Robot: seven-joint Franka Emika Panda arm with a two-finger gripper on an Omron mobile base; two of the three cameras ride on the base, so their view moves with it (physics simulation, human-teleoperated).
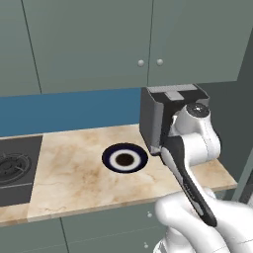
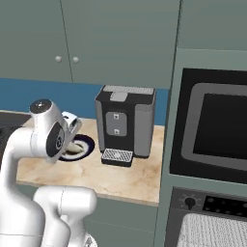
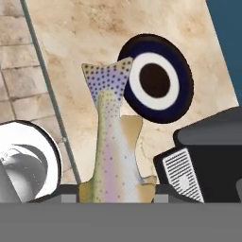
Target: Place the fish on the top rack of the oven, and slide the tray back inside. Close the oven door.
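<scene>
The fish (image 3: 111, 142) hangs clamped in the gripper (image 3: 116, 191) above the counter (image 1: 74, 168), just off the plate (image 3: 156, 78) and near the coffee machine (image 2: 125, 123), so the carry is underway and next calls for swinging toward the oven (image 2: 212, 144).

1. The left base view looks forward and down from behind the arm at the counter (image 1: 74, 173).
2. The right base view faces likewise, sharing the plate (image 2: 86, 144) and coffee machine (image 2: 126, 123).
3. The hand view looks closely down on both.
</scene>
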